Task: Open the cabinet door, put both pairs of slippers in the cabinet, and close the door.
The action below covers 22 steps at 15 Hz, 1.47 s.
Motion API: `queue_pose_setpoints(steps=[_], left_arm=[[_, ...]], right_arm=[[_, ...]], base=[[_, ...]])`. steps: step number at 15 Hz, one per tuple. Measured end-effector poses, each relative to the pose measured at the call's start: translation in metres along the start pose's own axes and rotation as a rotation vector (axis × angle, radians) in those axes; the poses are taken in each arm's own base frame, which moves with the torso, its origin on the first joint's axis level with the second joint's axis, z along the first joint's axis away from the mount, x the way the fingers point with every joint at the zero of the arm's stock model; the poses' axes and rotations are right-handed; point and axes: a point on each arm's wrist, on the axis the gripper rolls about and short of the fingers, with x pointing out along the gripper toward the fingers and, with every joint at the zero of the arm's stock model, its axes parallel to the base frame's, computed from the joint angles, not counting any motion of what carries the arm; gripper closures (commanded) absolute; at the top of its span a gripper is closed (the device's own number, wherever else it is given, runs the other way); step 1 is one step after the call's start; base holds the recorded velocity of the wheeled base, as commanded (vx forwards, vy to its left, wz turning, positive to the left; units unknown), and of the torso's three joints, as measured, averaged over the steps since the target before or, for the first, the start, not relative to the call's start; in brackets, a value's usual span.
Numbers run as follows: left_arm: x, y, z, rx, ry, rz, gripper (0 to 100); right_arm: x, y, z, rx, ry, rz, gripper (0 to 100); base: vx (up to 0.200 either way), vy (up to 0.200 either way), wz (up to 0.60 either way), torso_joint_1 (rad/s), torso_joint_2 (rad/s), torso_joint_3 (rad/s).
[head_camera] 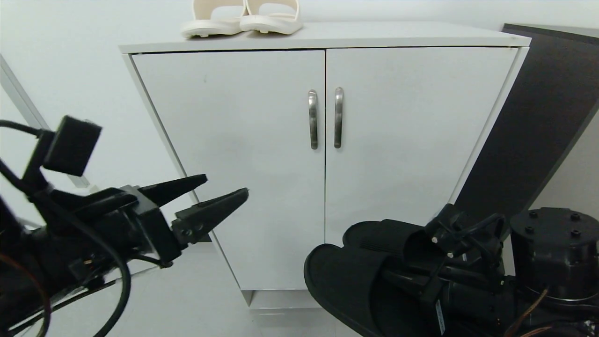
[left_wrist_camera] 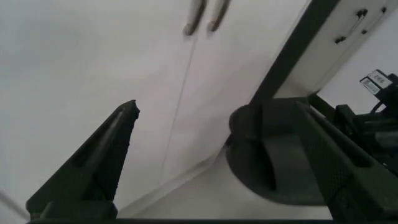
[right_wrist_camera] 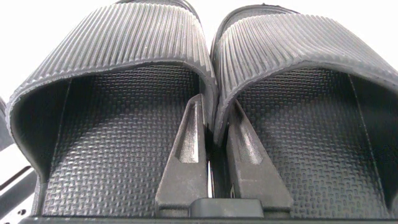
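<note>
Field notes, standing behind the robot.

**Cabinet**: white, two doors, centre of the head view. The left door and right door are both flush and shut. The two metal handles sit side by side at the middle seam, with nothing touching them.

**Cream slippers**: a pair on the cabinet top, upper centre-left of the frame, near the front edge (their far ends are cut off by the frame).

**Black slippers**: a pair at the lower right of the head view, carried in front of the lower part of the right door. In the right wrist view the right gripper is drawn narrow. One finger sits inside each slipper, and the two adjoining side walls are pinched between them. The grip looks firm.

**Left gripper**: lower left of the head view, jaws spread wide with nothing between them. It points toward the lower half of the left door and is apart from it.

**Progress (my reading):** early.
- No door is open and neither pair is inside.
- One pair is in hand; the other waits on top.
- Left to do: pull a door open, probably with the free left gripper, whose handle lies up and to the right of it in the frame.
- Then stow the black pair, fetch and stow the cream pair, and shut the door.
</note>
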Motion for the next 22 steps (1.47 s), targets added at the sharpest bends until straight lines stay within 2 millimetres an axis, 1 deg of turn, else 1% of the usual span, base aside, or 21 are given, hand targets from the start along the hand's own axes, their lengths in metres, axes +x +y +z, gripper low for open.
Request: queue_pose_setpoints(steps=[2,5,8,9,11,15,17,19,22], left_arm=[[0.026,-0.007,0.01,-0.003,-0.01,-0.046,0],[0.058,-0.028,0.033,-0.037,-0.018,-0.175,0],[0.082,-0.046,0.051,-0.114,0.034,-0.345,0],[0.089,-0.049,0.055,-0.14,0.046,-0.395,0],[0.102,-0.052,0.058,-0.166,0.053,-0.436,0],[0.131,-0.055,0.059,-0.169,0.047,-0.446,0],[0.143,-0.054,0.059,-0.17,0.036,-0.411,0],[0.15,-0.054,0.058,-0.171,0.029,-0.377,0],[0.153,-0.052,0.057,-0.172,0.013,-0.301,0]], right_arm=[[0.0,0.0,0.0,0.0,-0.001,-0.001,100],[0.0,-0.003,0.001,0.006,-0.009,-0.01,100],[-0.001,-0.004,0.003,0.01,-0.029,-0.012,100],[-0.002,-0.004,0.002,0.01,-0.028,-0.011,100],[-0.003,-0.004,0.0,0.006,-0.023,-0.006,100],[-0.004,-0.003,-0.004,0.005,-0.008,0.032,100],[-0.004,-0.003,-0.005,0.005,-0.007,0.032,100],[-0.004,-0.003,-0.005,0.006,-0.006,0.032,100],[-0.004,-0.003,-0.005,0.007,-0.005,0.033,100]], base=[[0.0,0.0,0.0,0.0,0.0,0.0],[0.0,0.0,0.0,0.0,0.0,0.0],[0.0,0.0,0.0,0.0,0.0,0.0],[0.0,0.0,0.0,0.0,0.0,0.0],[0.0,0.0,0.0,0.0,0.0,0.0],[0.0,0.0,0.0,0.0,0.0,0.0],[0.0,0.0,0.0,0.0,0.0,0.0],[0.0,0.0,0.0,0.0,0.0,0.0],[0.0,0.0,0.0,0.0,0.0,0.0]])
